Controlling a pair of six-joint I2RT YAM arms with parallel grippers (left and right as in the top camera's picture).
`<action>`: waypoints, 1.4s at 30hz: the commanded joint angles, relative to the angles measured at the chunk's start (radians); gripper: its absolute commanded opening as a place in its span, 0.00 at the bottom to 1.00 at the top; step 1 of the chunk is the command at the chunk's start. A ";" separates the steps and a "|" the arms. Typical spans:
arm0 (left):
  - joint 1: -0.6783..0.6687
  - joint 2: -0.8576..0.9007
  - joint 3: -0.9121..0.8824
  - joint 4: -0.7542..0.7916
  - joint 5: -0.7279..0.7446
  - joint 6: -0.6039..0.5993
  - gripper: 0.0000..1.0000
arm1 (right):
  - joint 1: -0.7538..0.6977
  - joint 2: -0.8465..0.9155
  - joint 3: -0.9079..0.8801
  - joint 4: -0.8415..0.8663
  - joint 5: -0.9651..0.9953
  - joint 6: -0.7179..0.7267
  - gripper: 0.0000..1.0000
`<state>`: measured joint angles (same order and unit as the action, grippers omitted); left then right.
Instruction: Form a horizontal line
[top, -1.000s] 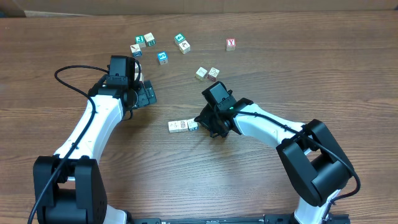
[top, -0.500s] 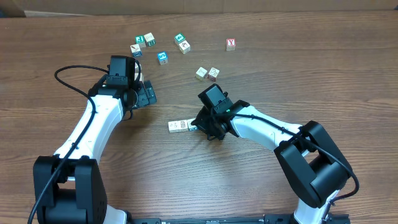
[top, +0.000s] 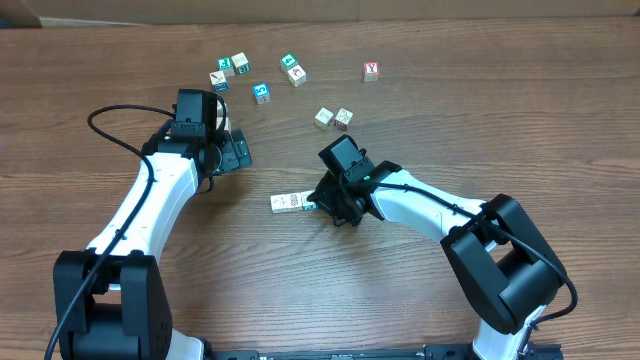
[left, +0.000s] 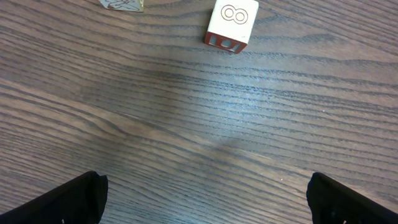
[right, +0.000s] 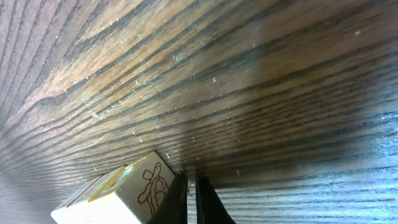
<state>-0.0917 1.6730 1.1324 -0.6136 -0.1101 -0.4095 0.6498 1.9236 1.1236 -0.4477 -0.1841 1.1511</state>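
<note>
The short row of white cubes (top: 287, 203) is lying near the middle of the surface (top: 560, 120), the right pincer (top: 318, 203) is sitting pinched shut just beside its right end, and the left pincer (top: 240, 150) is hanging wide open, well apart.

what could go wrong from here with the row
1. The shut right gripper sits at the end of the row, against the corner of the end cube. A push from there could twist the row out of line, or the fingers could slip past the cube.
2. Two loose cubes lie close behind the right arm. A swing back might knock them.
</note>
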 joint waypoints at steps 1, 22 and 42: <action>0.000 -0.018 0.011 0.000 -0.012 0.010 1.00 | 0.006 0.009 -0.010 0.001 -0.005 -0.008 0.04; 0.000 -0.018 0.011 0.000 -0.012 0.010 1.00 | 0.006 0.009 -0.010 -0.002 -0.020 -0.008 0.04; 0.000 -0.018 0.011 0.000 -0.012 0.010 1.00 | -0.038 0.008 -0.010 -0.065 0.007 -0.008 0.04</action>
<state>-0.0917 1.6730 1.1324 -0.6136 -0.1101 -0.4095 0.6361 1.9236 1.1236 -0.4942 -0.2047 1.1511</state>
